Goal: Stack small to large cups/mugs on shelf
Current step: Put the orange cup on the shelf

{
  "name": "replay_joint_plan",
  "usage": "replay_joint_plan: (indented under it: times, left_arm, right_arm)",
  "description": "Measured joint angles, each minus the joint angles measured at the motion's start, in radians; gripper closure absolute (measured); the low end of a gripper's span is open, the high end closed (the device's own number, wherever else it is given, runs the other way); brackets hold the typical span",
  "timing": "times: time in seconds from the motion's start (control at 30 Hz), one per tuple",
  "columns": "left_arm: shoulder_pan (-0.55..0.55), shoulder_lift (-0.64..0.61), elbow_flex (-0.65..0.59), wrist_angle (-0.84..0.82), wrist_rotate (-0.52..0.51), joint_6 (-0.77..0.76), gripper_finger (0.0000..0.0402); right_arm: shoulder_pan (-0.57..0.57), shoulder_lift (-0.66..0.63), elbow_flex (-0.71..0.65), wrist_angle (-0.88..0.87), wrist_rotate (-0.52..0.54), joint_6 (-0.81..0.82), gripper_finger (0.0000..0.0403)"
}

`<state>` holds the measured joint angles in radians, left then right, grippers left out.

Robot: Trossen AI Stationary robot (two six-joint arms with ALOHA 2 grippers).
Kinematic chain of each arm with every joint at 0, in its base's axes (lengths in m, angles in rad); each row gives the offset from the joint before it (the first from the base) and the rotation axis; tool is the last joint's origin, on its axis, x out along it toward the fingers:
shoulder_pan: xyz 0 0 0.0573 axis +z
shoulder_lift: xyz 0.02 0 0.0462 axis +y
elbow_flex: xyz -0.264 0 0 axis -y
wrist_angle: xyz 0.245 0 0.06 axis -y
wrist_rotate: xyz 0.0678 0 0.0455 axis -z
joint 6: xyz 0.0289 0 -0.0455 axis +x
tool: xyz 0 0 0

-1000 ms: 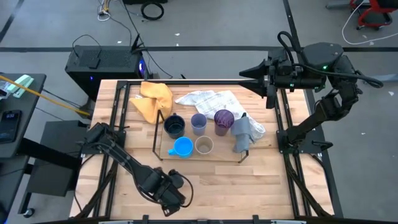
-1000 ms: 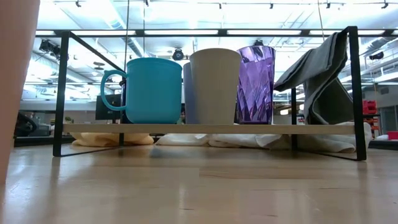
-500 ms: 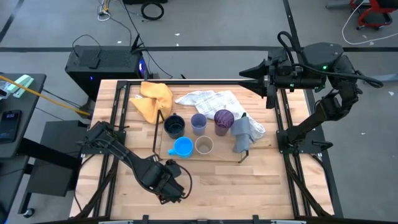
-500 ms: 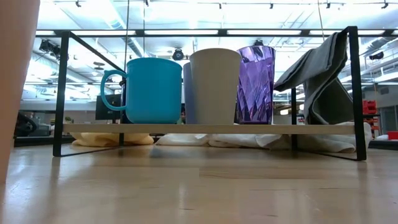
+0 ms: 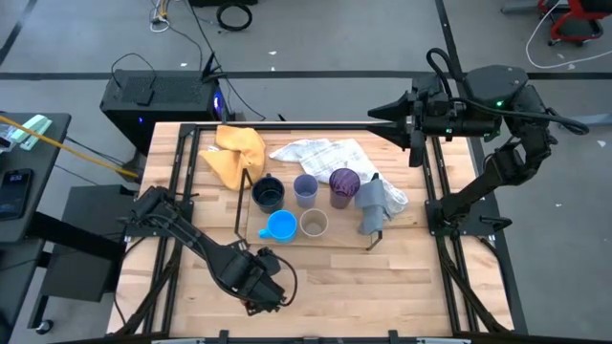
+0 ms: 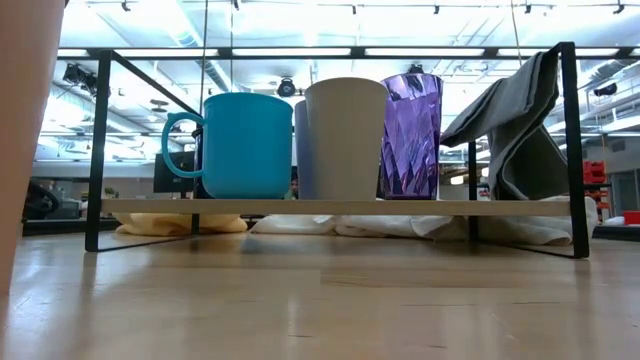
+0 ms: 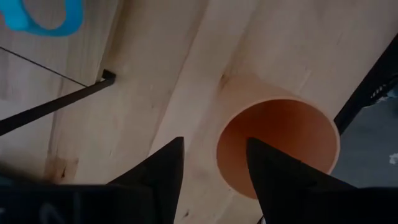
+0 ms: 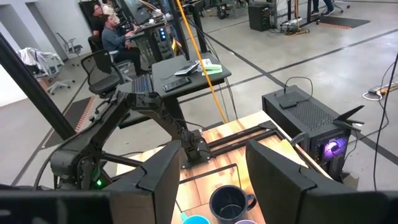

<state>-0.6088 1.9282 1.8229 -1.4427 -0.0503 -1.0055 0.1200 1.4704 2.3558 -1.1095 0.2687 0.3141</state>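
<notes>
An orange cup (image 7: 277,146) stands upright on the table near its front edge; the low view shows it as a wide band at the picture's left (image 6: 22,140). My left gripper (image 5: 264,289) points down over it, open, one fingertip over the cup's mouth and one outside the rim. On the shelf (image 5: 239,218) stand the bright blue mug (image 5: 281,226), tan cup (image 5: 314,224), dark navy mug (image 5: 269,194), lavender cup (image 5: 305,188) and purple cup (image 5: 344,182). My right gripper (image 5: 373,115) waits open, high over the far right.
A grey cloth (image 5: 373,205) hangs over the shelf's right end. A yellow cloth (image 5: 237,153) and a white checked cloth (image 5: 325,153) lie behind the shelf. Bare wood lies between the shelf and the near edge. People sit at desks beyond the table in the right wrist view.
My left gripper has moved a little toward the far edge and the shelf, tipping slightly as it went. The orange cup has stayed where it was.
</notes>
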Motion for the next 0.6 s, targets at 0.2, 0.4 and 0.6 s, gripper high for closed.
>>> replay_joint_plan:
  times: [0.2,0.4,0.6]
  left_arm:
    - [0.000,0.000,0.000,0.003,0.009,0.019,0.0224]
    - [0.001,0.000,0.000,0.010,0.023,0.034,0.0229]
    - [0.001,0.020,0.000,0.029,0.046,0.088,0.0229]
  right_arm:
    - [0.000,0.000,0.000,0.000,0.000,0.001,0.0215]
    - [0.000,0.000,0.000,0.000,0.000,0.007,0.0215]
    - [0.000,0.000,0.000,0.000,0.000,0.008,0.0215]
